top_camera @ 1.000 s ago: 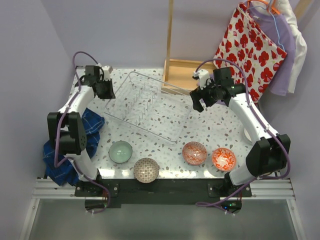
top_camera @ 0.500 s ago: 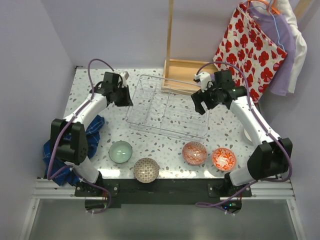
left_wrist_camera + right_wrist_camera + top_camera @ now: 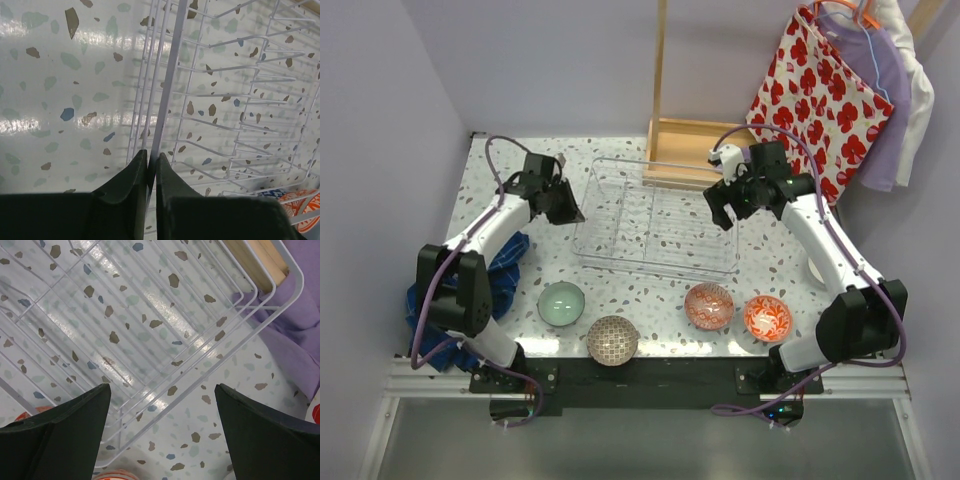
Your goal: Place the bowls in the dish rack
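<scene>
Clear wire dish rack (image 3: 655, 225) lies flat in the middle of the speckled table (image 3: 775, 262), the left gripper (image 3: 149, 161) pinching its left rim wire, the right gripper (image 3: 162, 390) spread wide just above its right end, and four bowls (image 3: 561, 303) stand in a row near the front edge, outside it.

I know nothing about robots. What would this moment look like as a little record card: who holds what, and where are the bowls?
Left gripper: shut on the left rim of the clear wire dish rack
Right gripper: open wide over the rack's right end, holding nothing
Rack contents: no bowls
Bowls on table, nearer the arm bases than the rack: pale green bowl, brown net-patterned bowl, red patterned bowl, orange-red patterned bowl
Behind rack: shallow wooden box
Progress: no bowl loaded yet
</scene>
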`<action>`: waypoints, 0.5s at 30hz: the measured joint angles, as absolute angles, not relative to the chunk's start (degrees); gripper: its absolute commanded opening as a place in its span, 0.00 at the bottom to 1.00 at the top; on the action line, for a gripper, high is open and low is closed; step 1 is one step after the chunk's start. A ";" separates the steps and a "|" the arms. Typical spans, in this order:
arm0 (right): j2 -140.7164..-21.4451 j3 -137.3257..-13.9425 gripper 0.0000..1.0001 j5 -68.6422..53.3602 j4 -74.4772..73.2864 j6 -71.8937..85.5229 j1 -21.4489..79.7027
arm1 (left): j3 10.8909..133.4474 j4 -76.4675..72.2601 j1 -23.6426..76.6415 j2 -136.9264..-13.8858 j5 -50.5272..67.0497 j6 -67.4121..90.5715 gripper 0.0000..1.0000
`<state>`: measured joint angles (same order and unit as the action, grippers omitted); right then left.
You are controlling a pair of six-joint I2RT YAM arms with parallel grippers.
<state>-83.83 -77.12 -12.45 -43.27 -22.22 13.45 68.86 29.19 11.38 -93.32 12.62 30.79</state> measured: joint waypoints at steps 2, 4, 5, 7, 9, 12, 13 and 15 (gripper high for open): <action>-83.81 -77.12 0.89 -12.38 -43.35 -22.44 13.45 | 68.14 29.74 11.38 -92.36 12.88 31.55 0.29; -83.57 -77.08 0.89 -12.03 -43.55 -22.61 13.45 | 67.85 29.85 11.35 -91.64 13.43 32.62 0.39; -83.26 -76.99 0.89 -11.77 -43.75 -22.70 13.45 | 67.85 29.61 11.31 -91.35 13.82 32.51 0.50; -81.73 -76.38 0.89 -11.25 -44.45 -23.05 13.45 | 68.01 29.10 11.11 -90.35 15.53 31.94 0.59; -79.00 -75.68 0.89 -11.00 -45.63 -23.59 13.45 | 68.58 28.40 10.92 -89.03 18.48 31.20 0.64; -73.23 -75.18 0.89 -11.84 -49.21 -26.70 13.58 | 70.37 27.14 10.90 -86.87 21.67 28.77 0.66; -71.57 -75.18 0.89 -12.34 -50.43 -27.81 13.65 | 70.72 26.76 10.90 -86.21 22.09 27.97 0.67; -67.88 -75.13 0.87 -13.93 -53.58 -31.53 13.98 | 71.02 25.85 10.79 -84.44 22.11 25.91 0.67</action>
